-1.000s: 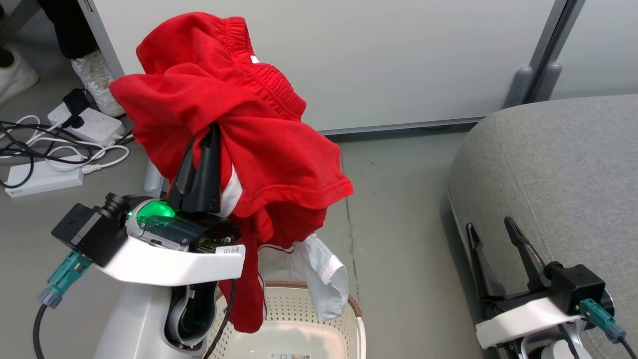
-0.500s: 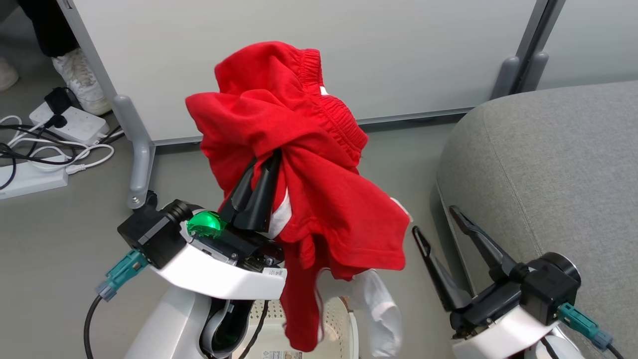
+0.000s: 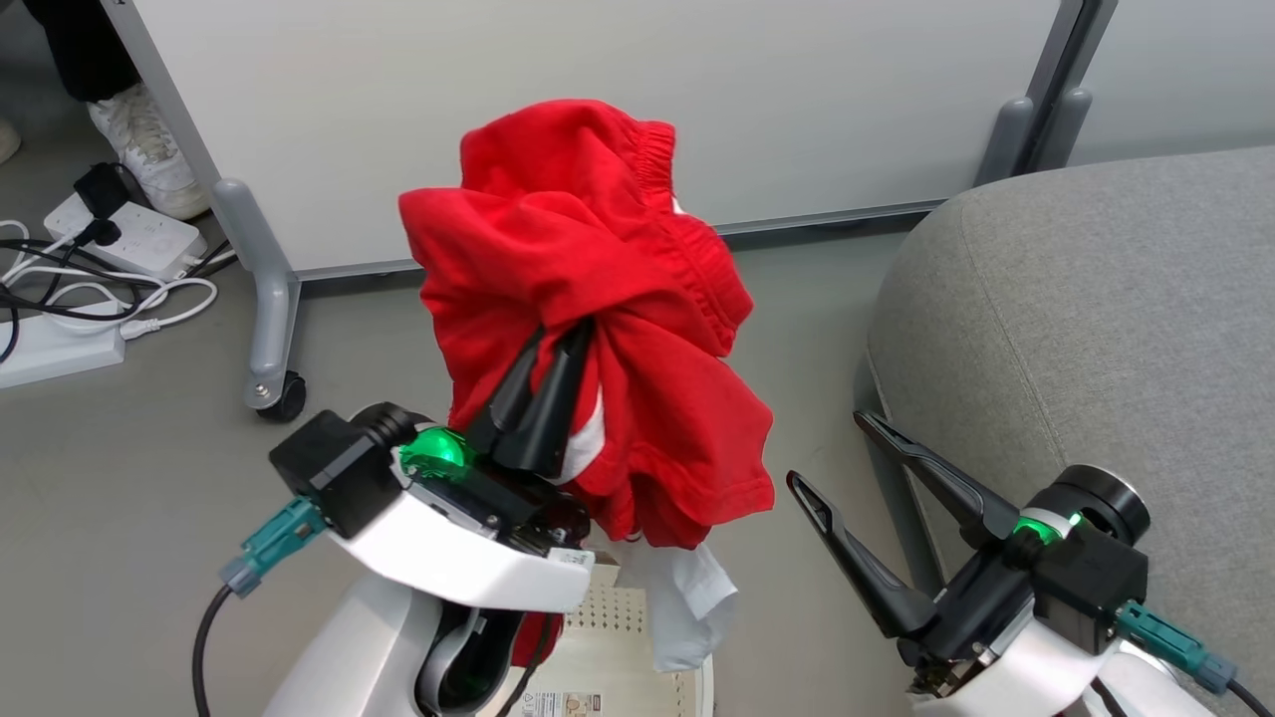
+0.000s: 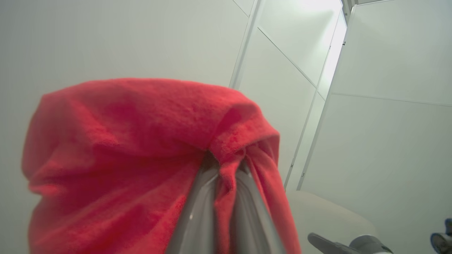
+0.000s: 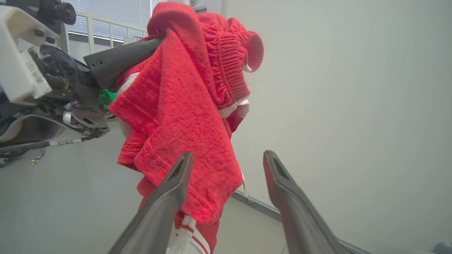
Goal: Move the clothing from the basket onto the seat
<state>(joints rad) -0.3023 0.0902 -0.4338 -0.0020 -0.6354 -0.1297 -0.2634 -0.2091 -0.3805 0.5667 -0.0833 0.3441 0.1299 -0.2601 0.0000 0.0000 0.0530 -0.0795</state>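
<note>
One bunched bundle of clothing (image 3: 598,289) hangs from the left gripper (image 3: 566,331). That gripper's two fingers are closed almost together on a fold of red cloth, and the left wrist view shows the fabric pinched between them. The cloth drapes over the fingertips and hides them. A gathered waistband lies on the bundle's far side, and a white piece (image 3: 687,607) dangles below the gripper's wrist. I cannot tell how many garments make up the bundle. In the right wrist view a red-and-white striped cuff (image 5: 187,236) is cut off by the bottom edge.

Beneath the left wrist, the basket (image 3: 623,612) is mostly hidden by the arm and cut off below. A patch of its perforated wall shows beside the white piece.

The right gripper (image 3: 827,450) is spread wide and empty, its fingers pointing at the bundle's lower hem. Whether it touches the hem is unclear.

Just to that gripper's right lies the grey seat (image 3: 1096,329), cut off at the right edge. Beyond the clothing stands a pale partition panel (image 3: 598,80) on a wheeled foot (image 3: 269,329). Far to the left gripper's left are power strips (image 3: 129,239) and a person's shoe (image 3: 139,149).
</note>
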